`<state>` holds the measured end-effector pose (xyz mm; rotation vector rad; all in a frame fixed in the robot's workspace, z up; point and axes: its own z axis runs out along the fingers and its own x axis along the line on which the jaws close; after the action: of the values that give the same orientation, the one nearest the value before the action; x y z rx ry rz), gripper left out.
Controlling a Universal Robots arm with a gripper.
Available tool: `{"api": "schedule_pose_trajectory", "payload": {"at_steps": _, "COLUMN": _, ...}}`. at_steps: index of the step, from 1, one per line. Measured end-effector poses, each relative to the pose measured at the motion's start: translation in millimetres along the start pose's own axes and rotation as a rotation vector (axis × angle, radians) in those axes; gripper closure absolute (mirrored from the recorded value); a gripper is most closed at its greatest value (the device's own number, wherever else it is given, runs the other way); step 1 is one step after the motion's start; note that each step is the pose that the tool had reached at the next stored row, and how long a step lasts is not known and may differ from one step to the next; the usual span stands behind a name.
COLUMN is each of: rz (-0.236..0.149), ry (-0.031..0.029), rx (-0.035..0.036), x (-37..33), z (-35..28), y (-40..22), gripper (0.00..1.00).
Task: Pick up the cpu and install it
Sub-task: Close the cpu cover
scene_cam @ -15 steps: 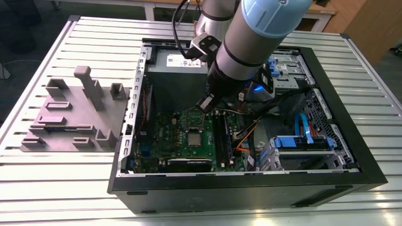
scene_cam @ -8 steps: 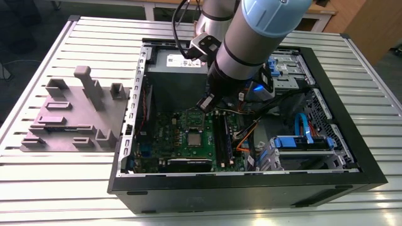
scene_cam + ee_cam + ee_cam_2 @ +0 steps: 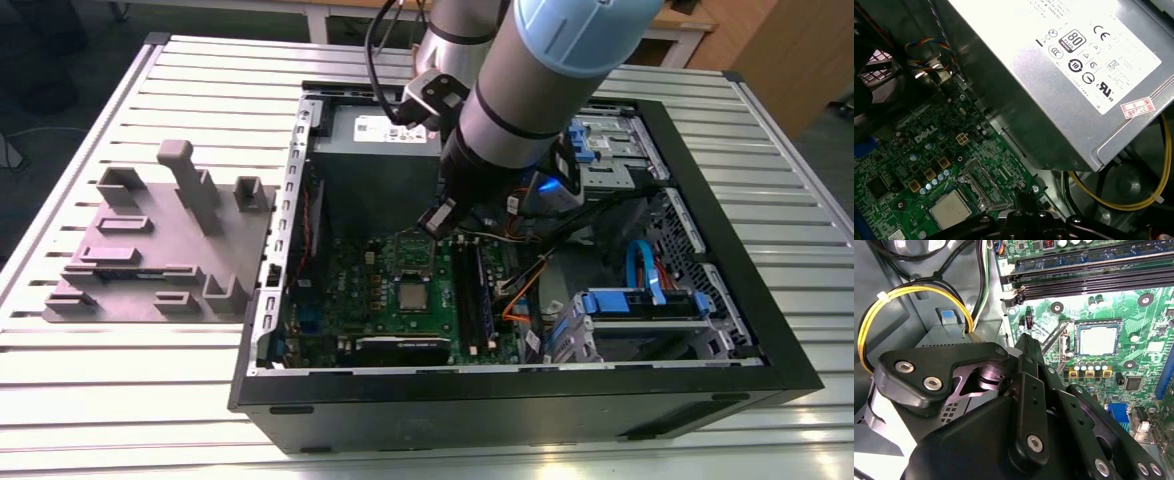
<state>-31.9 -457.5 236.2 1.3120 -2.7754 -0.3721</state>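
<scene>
Ribbed metal bench point(image 3: 160, 400) carries an open black computer case point(image 3: 534, 400). The fingers point(image 3: 1026, 347) are shut; they hang just above the green circuit board point(image 3: 1149, 320). Near them, the flat, silvery square cpu point(image 3: 1098, 339) sits in its socket, beside the long black memory slots point(image 3: 1094, 280) and the grey metal box point(image 3: 1054, 80).

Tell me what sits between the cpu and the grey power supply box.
In the first wrist view, bare green motherboard with small components and the socket's metal lever lies between the cpu and the power supply box.
</scene>
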Motion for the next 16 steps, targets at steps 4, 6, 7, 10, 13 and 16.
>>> {"api": "schedule_pose_trajectory", "payload": {"at_steps": 4, "rz": -0.010, "ry": 0.0027, "rx": -0.0006, "x": -0.3, "z": -0.4, "y": 0.5, "gripper": 0.90}}
{"api": "schedule_pose_trajectory", "payload": {"at_steps": 6, "rz": -0.014, "ry": 0.0037, "rx": -0.0008, "x": -0.3, "z": -0.7, "y": 0.7, "gripper": 0.90}}
{"api": "schedule_pose_trajectory", "payload": {"at_steps": 7, "rz": -0.016, "ry": 0.0042, "rx": -0.0009, "x": -0.4, "z": -0.9, "y": 0.9, "gripper": 0.90}}
{"api": "schedule_pose_trajectory", "payload": {"at_steps": 10, "rz": -0.021, "ry": 0.0052, "rx": -0.0012, "x": -0.5, "z": -1.5, "y": 1.2, "gripper": 0.90}}
{"api": "schedule_pose_trajectory", "payload": {"at_steps": 13, "rz": -0.025, "ry": 0.0062, "rx": -0.0014, "x": -0.7, "z": -2.1, "y": 1.8, "gripper": 0.90}}
{"api": "schedule_pose_trajectory", "payload": {"at_steps": 16, "rz": -0.028, "ry": 0.0070, "rx": -0.0017, "x": -1.0, "z": -2.5, "y": 2.4, "gripper": 0.90}}
